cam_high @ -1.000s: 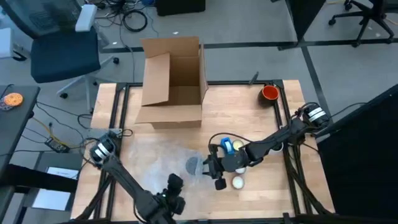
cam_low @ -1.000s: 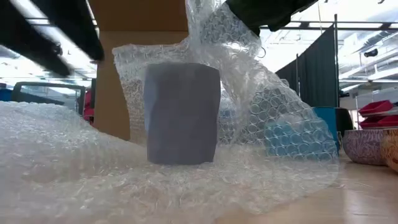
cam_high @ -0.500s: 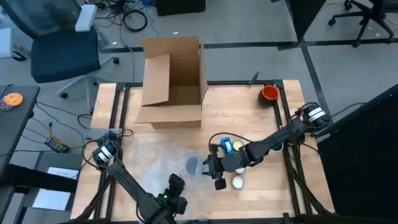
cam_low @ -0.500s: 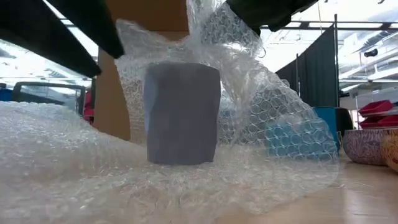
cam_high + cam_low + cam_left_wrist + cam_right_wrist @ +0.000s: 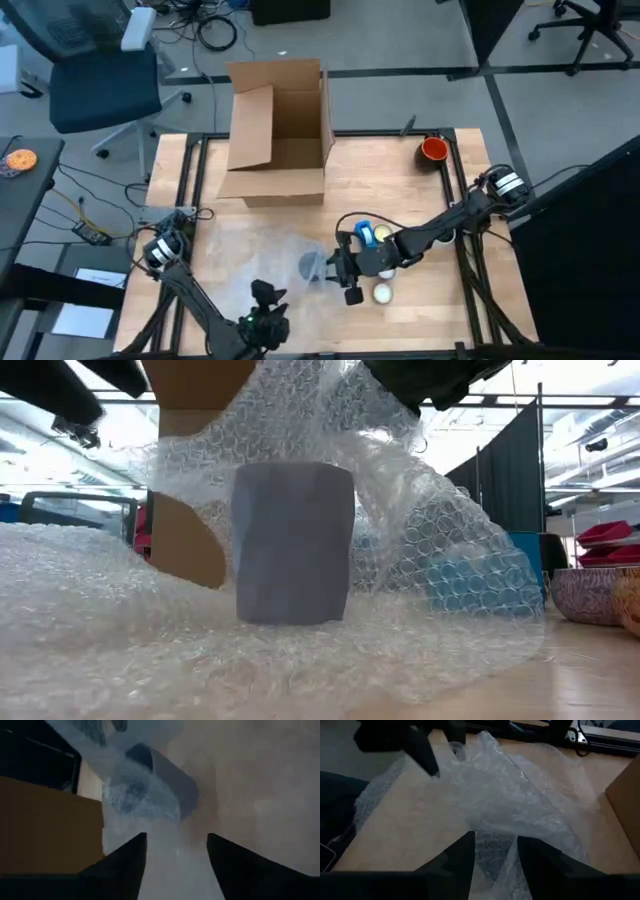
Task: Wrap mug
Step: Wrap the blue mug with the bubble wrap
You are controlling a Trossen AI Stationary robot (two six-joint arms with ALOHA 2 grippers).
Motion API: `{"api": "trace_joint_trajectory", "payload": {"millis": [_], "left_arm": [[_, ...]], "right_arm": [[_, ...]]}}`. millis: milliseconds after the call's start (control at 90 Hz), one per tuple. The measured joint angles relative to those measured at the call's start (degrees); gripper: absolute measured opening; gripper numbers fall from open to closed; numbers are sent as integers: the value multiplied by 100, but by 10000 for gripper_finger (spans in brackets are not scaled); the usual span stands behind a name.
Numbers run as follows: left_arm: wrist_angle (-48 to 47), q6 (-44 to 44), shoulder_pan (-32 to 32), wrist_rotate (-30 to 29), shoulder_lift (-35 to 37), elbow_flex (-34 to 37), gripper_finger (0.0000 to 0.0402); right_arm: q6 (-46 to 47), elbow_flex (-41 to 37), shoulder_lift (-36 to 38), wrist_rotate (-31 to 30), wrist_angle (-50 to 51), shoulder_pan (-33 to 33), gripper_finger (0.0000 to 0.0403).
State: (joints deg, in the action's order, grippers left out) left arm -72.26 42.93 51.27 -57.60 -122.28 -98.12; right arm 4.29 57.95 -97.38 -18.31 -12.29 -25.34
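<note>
Mid-table, mug [image 5: 311, 266] upright on bubble wrap [image 5: 110, 610], just beside right hand [image 5: 333, 270] pinching wrap, left hand [image 5: 262, 300] open nearby.

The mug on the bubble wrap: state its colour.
Grey-blue mug, clearest in the low view.

A matt, smooth grey mug [image 5: 293, 542] stands on clear plastic bubble wrap [image 5: 120, 610], whose bubbled surface looks glossy and crinkled. The table [image 5: 380, 170] is pale wood with a smooth finish and a dark metal frame. A plain brown cardboard box [image 5: 277, 130] looks matt. Both robot arms are dull black. A small orange bowl [image 5: 433, 150] looks shiny.
</note>
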Motion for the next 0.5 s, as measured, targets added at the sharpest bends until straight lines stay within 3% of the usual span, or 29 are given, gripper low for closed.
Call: {"api": "trace_joint_trajectory", "payload": {"millis": [222,500], "left_arm": [[257,-480,-210,-179,-2,526,284],[315,-86,-418,-228,-2,881,265]], "right_arm": [[1,0,1,2,4,-13,126],[-13,0,1,7,4,-28,126]]}}
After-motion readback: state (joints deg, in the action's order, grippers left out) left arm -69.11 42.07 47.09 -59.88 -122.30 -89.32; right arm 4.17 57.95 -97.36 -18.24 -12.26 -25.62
